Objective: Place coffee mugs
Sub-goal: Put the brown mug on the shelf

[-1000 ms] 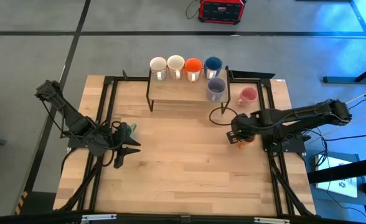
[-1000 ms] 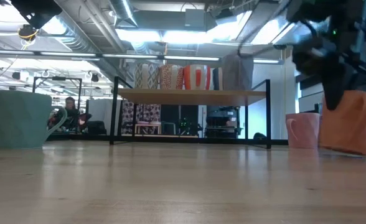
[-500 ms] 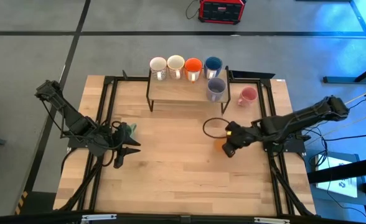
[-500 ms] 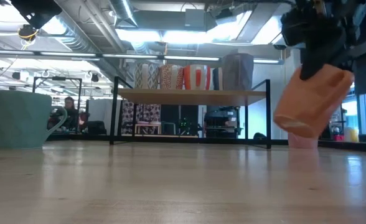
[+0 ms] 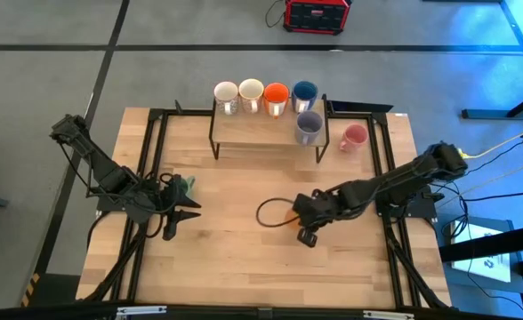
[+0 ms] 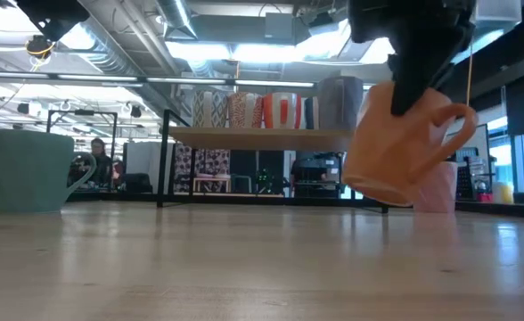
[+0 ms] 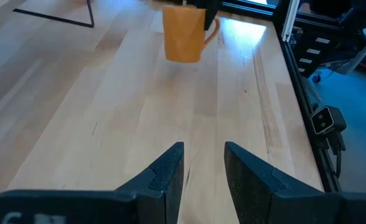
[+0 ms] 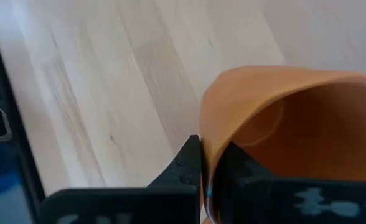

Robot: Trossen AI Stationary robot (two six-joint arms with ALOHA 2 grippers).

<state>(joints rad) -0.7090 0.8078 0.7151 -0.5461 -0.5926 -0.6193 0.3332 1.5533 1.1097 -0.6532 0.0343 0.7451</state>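
Observation:
The amber orange mug (image 6: 403, 143) hangs tilted above the table's middle, shut in my right gripper (image 5: 306, 222), which covers most of it from above. My left gripper (image 7: 203, 167) waits open near the left edge, beside the pale green mug (image 5: 187, 185), which stands on its base. Two white/cream mugs (image 5: 237, 92), the bright orange mug (image 5: 276, 94) and the blue mug (image 5: 305, 91) stand in a row on the rack's far side. The lavender-grey mug (image 5: 309, 125) is in front of them. The pink mug (image 5: 354, 137) stands on the table right of the rack. My right gripper holds the amber mug by its rim (image 8: 206, 127), one finger inside the cup and one finger (image 8: 188, 163) outside the wall. The fingers come from above, pointing down. The mug is lifted clear of the table, tilted, with its handle (image 6: 458, 129) toward the right in the low view.
A black-framed wooden rack (image 5: 266, 124) stands at the far middle of the table. A black cable loop (image 5: 273, 212) hangs beside my right gripper. Black rails (image 5: 146, 178) run along the table's left and right sides. Bare wood (image 5: 244, 258) lies toward the near edge.
My right gripper has carried the amber mug from near the pink mug at the table's right toward the middle and a little nearer. The mug has come up off the table and hangs tilted. The cable loop has moved along with the gripper.

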